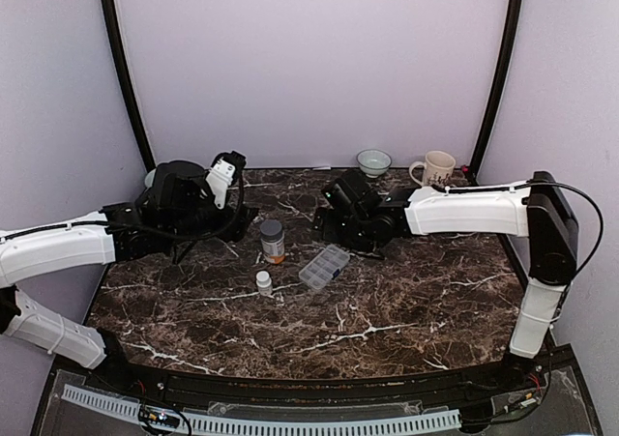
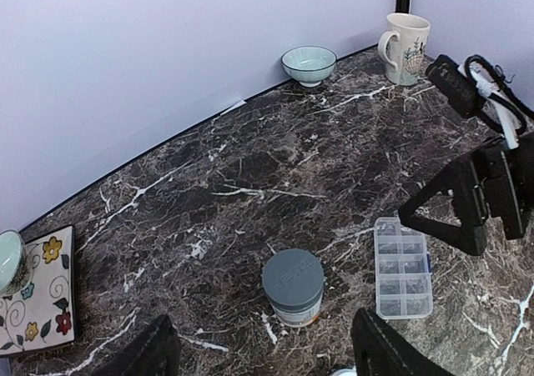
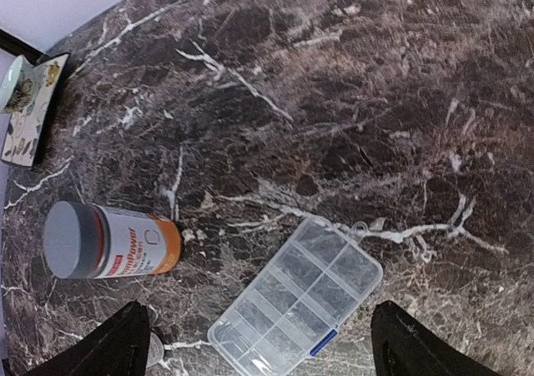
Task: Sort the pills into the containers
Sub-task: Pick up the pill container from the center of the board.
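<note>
box: organiser box [image 1: 324, 267] flat on table [image 1: 406, 310], 4 o'clock of amber bottle [image 1: 273, 240], looks shut
left gripper [image 2: 265, 347]: fingers apart, empty, facing the bottle
right gripper [image 3: 267, 343]: fingers apart, empty, looking down at the box
risk: light box skids if pried one-sided; bottle tips if nudged

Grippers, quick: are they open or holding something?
Left gripper: open, holding nothing.
Right gripper: open, holding nothing.

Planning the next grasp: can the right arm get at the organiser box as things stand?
Probably yes: the right gripper hangs open near the organiser box, nothing between them; the amber bottle sits aside.
</note>
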Controlling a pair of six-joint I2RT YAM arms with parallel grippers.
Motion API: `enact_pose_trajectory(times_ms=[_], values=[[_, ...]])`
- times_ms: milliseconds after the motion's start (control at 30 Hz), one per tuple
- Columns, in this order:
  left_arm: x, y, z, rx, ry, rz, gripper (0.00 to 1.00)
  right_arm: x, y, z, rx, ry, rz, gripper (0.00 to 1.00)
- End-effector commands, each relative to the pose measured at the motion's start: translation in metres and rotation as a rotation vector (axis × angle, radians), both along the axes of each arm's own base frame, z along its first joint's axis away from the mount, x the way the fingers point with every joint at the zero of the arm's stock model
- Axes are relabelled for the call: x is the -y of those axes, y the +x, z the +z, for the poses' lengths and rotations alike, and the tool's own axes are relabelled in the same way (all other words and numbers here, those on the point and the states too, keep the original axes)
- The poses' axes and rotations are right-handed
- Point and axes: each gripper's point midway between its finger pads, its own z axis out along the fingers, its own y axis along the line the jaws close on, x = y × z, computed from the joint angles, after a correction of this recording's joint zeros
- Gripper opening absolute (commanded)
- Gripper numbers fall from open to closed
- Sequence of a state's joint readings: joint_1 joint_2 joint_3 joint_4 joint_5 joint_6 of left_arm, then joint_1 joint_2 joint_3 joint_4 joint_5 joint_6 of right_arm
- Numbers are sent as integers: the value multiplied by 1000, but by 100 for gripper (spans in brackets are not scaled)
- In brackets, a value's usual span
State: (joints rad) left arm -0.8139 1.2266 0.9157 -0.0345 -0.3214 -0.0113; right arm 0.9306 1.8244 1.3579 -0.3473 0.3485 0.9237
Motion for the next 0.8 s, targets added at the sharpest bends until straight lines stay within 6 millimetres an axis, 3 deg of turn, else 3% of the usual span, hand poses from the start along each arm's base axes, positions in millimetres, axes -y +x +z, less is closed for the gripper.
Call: enact_pose_trajectory(times_ms=[0, 200, 500, 767], values=[[8, -12, 13, 2, -8, -42, 73, 4, -10, -22, -127, -11, -70, 94], [14, -22, 4, -12, 36, -62, 73, 3, -18, -50, -241, -56, -98, 96], [34, -28, -18, -63, 96, -126, 74, -4, -23, -68, -332, 17, -104, 97], [46, -29, -26, -71, 110, -148, 74, -8, -12, -79, -372, -38, -112, 98]])
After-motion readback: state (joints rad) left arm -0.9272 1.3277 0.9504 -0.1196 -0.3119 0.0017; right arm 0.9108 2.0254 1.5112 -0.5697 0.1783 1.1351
